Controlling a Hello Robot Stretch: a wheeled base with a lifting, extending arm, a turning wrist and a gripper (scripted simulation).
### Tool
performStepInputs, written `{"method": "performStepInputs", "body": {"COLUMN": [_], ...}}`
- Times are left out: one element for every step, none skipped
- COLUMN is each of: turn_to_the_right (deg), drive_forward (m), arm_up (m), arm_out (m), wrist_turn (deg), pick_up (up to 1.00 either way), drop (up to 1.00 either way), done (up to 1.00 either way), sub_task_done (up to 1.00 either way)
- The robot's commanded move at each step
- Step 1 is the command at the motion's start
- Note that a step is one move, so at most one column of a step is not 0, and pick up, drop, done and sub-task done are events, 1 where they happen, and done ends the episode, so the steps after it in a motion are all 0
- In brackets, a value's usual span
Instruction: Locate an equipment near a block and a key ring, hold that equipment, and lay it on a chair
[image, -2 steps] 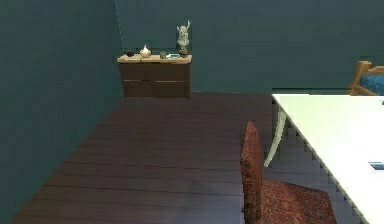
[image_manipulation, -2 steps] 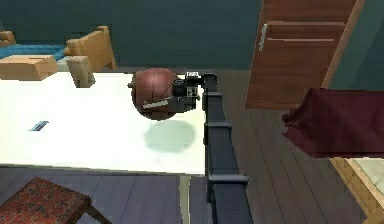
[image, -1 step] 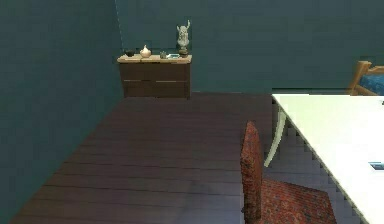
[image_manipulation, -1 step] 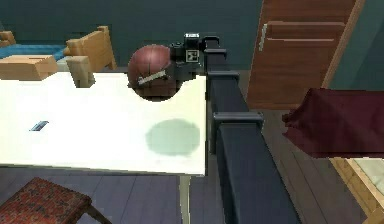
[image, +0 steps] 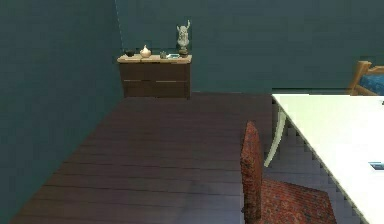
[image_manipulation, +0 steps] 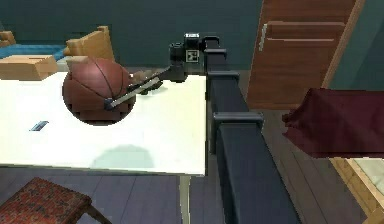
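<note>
Forward view:
- Teal walls, dark plank floor.
- Low wooden sideboard against the far wall near the corner. Small statue upright on its right end. A few small blobs beside the statue, too small to name.
- White table along the right side.
- Red patterned chair in the foreground, just beside the table's near edge.
- Wooden bed with blue bedding at the table's far side, cut by the right edge.
- Small dark flat item on the tabletop at the right edge, not identifiable.

Arm side view:
- Arm rises from the bottom edge just right of the same white table. Two white marker squares at its far end.
- Gripper reaches left over the tabletop and holds the basketball.
- Basketball hangs at the finger end, clear of the table, with its shadow lying apart on the tabletop below.
- Small dark flat item on the table, left of and apart from the ball.
- Light wooden bed beyond the table's far edge.
- Corner of the red patterned chair at bottom left.
- Brown door in the far wall, right of the arm.
- Dark red bulky mass at the right edge, not identifiable.
</note>
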Motion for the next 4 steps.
{"method": "performStepInputs", "body": {"turn_to_the_right": [0.0, 0.0, 0.0, 45.0], "drive_forward": [0.00, 0.00, 0.00, 0.00], "arm_up": [0.00, 0.00, 0.00, 0.00], "arm_out": [0.00, 0.00, -0.40, 0.00], "wrist_turn": [-45.0, -6.0, 0.0, 0.0], "pick_up": [0.00, 0.00, 0.00, 0.00], "drop": [0.00, 0.00, 0.00, 0.00], "done": [0.00, 0.00, 0.00, 0.00], "sub_task_done": [0.00, 0.00, 0.00, 0.00]}}
